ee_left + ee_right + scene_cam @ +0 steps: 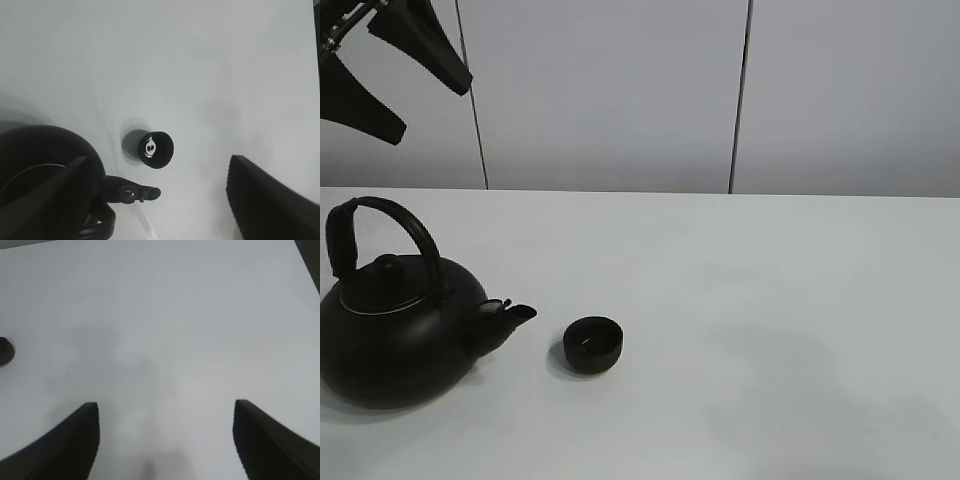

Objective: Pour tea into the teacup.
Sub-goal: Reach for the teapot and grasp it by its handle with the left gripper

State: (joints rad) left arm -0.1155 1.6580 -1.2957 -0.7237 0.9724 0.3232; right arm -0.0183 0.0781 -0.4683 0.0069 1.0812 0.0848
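The white desk [770, 300] runs back to the grey wall [620, 90]. There is lots of bare room to the right of the teacup [593, 343]. The big black kettle [390, 340] sits at the front left. The little black teacup stands just beside its spout [510, 318], not touching. The left pincer [428, 108] hangs high above the kettle, spread wide, holding nothing. The right pincer [166, 407] is spread too, over bare desk.
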